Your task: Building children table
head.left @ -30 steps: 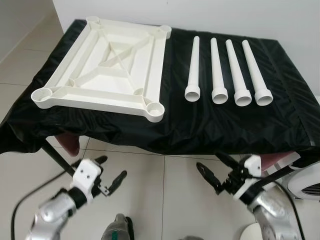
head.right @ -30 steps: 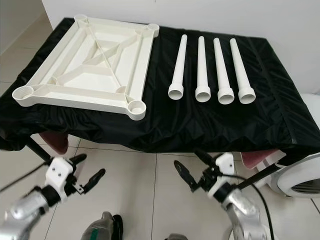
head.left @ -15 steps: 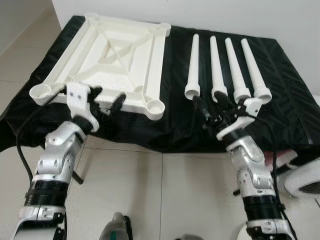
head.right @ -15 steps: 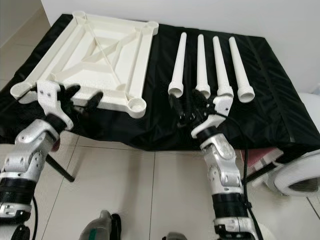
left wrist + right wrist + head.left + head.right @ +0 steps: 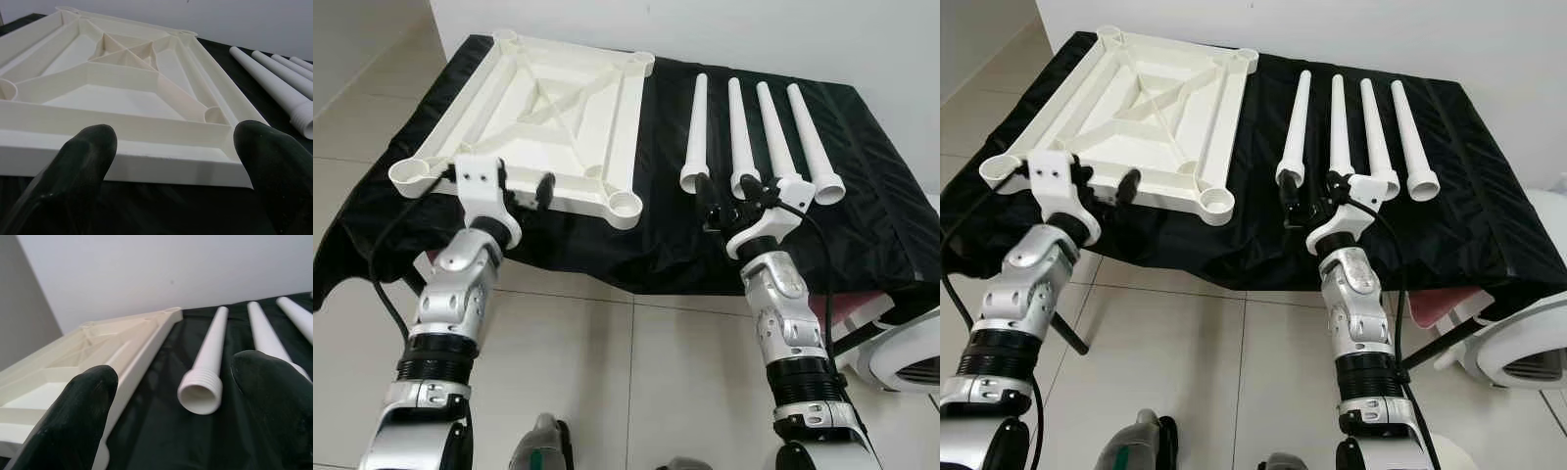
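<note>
Looking from the largest piece down, I start with the black-covered table [image 5: 862,225] that carries everything. Its cloth hangs loose over the near edge, directly under both my wrists. I judge this the first risk: a finger dragging low could catch the fabric and pull all the parts with it.

Next is the white table top [image 5: 558,108], lying upside down with its ribs and four corner sockets facing up. My left gripper [image 5: 524,191] is at its near edge, fingers spread wide and holding nothing; in the left wrist view the near rim stands just ahead of the two fingertips [image 5: 88,147]. If I close here I think I would only pinch the thin wall, and the top could slide away across the smooth cloth.

Then the four legs [image 5: 759,127], side by side beyond my right gripper [image 5: 729,201], their threaded ends toward me. This gripper is also wide open and empty. In the right wrist view the nearest leg [image 5: 208,367] sits between the fingertips but further out. The legs are round and tapered, lying near each other, so a crooked approach may roll one into its neighbour or off the table.

The corner socket [image 5: 624,204], between my two grippers, is the smallest target; a tilted leg would cross its thread.
</note>
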`<state>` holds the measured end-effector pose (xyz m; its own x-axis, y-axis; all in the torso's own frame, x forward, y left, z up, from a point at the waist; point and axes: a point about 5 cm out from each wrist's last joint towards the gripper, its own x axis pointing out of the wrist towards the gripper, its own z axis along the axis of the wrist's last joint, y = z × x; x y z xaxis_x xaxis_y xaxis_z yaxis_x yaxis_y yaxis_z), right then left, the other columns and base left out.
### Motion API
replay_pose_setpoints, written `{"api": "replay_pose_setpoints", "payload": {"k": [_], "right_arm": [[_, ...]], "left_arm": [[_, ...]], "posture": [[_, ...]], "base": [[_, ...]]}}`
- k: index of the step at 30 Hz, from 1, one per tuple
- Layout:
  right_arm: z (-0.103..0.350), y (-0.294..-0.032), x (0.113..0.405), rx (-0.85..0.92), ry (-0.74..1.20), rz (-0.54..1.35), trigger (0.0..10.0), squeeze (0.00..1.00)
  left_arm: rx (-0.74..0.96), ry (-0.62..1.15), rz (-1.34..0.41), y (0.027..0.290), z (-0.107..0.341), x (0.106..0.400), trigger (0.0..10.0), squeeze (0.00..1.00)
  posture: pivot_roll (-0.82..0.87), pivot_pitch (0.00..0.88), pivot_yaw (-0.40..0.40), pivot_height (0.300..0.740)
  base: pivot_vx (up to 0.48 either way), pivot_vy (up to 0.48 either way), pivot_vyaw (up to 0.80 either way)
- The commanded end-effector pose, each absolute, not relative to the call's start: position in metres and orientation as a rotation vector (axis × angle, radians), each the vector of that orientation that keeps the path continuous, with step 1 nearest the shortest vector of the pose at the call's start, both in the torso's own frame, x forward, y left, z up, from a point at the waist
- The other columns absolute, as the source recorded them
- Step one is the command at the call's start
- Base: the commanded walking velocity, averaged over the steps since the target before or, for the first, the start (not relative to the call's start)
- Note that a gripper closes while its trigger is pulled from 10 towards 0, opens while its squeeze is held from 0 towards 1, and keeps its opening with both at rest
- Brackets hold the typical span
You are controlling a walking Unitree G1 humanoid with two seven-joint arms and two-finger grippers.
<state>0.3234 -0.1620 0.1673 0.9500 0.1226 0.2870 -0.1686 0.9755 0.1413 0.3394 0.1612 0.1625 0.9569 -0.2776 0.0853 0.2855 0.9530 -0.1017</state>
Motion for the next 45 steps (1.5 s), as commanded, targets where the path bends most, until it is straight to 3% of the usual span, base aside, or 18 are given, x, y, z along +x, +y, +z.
{"api": "replay_pose_setpoints", "payload": {"k": [1, 11, 19, 31, 45], "right_arm": [[0.155, -0.166, 0.318, 0.134, -0.262, 0.094, 10.0, 0.00], [0.144, -0.172, 0.298, 0.051, -0.278, 0.046, 10.0, 0.00], [0.157, -0.164, 0.301, 0.034, -0.340, 0.082, 10.0, 0.00], [0.165, -0.168, 0.305, 0.008, -0.369, 0.058, 10.0, 0.00], [0.147, -0.180, 0.300, -0.046, -0.319, 0.040, 10.0, 0.00]], "left_arm": [[-0.113, -0.069, -0.196, 0.164, 0.159, 0.336, 10.0, 0.00], [-0.025, -0.125, -0.093, 0.172, 0.156, 0.321, 10.0, 0.00], [0.093, -0.146, -0.232, 0.153, 0.159, 0.319, 10.0, 0.00], [0.041, -0.198, -0.178, 0.150, 0.170, 0.318, 10.0, 0.00], [0.033, -0.157, -0.157, 0.156, 0.143, 0.305, 10.0, 0.00]], "posture": [[0.03, 0.000, -0.007, 0.740], [0.01, 0.000, 0.016, 0.740], [0.01, 0.000, -0.006, 0.740], [0.01, 0.000, -0.003, 0.740], [0.00, 0.000, -0.014, 0.740]], "base": [[0.000, 0.000, 0.00], [0.000, 0.000, 0.00], [0.000, 0.000, 0.00], [0.000, 0.000, 0.00], [0.000, 0.000, 0.00]]}}
